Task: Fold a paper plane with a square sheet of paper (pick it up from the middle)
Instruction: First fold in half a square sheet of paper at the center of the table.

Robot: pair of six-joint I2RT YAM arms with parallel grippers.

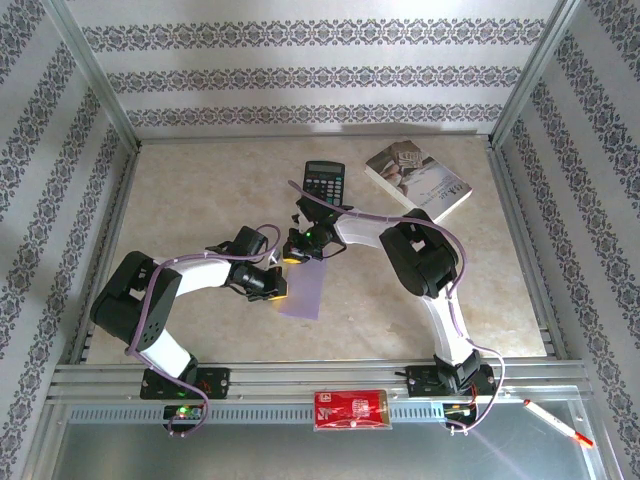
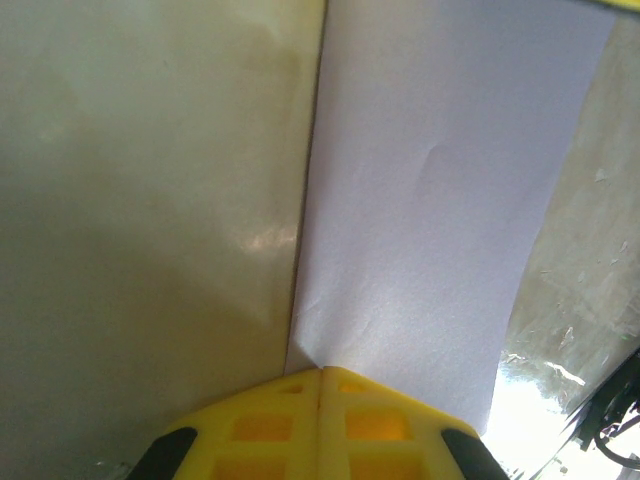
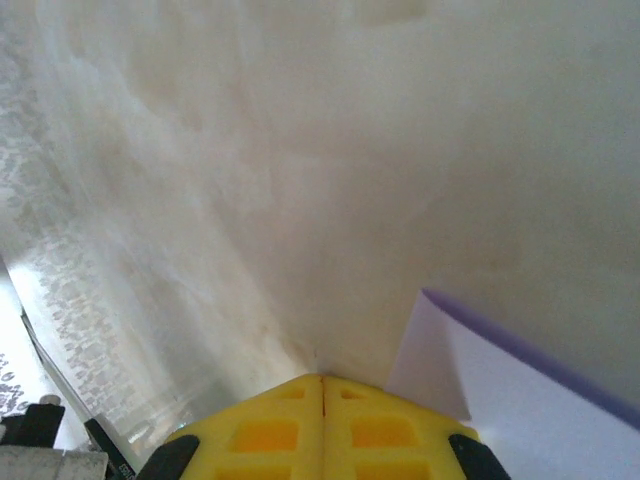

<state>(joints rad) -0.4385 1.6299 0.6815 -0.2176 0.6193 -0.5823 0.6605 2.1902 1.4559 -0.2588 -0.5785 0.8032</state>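
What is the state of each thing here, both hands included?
square sheet of paper: flat on the table, apparently folded to a rectangle.
left hand: shut, tips at the paper's edge.
right hand: shut, tips beside a paper corner.
book: closed, lying flat.
calculator: lying face up.

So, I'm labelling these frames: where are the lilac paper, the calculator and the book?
lilac paper (image 1: pixel 308 292), top view, middle of its bare lower part.
calculator (image 1: pixel 324 183), top view, its keypad.
book (image 1: pixel 420 180), top view, middle of its cover.

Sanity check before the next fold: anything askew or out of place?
Nothing damaged. The lilac paper, folded to a narrow strip, lies tilted on the table. A white-and-red pen sits off it, on the front metal ledge, right side.
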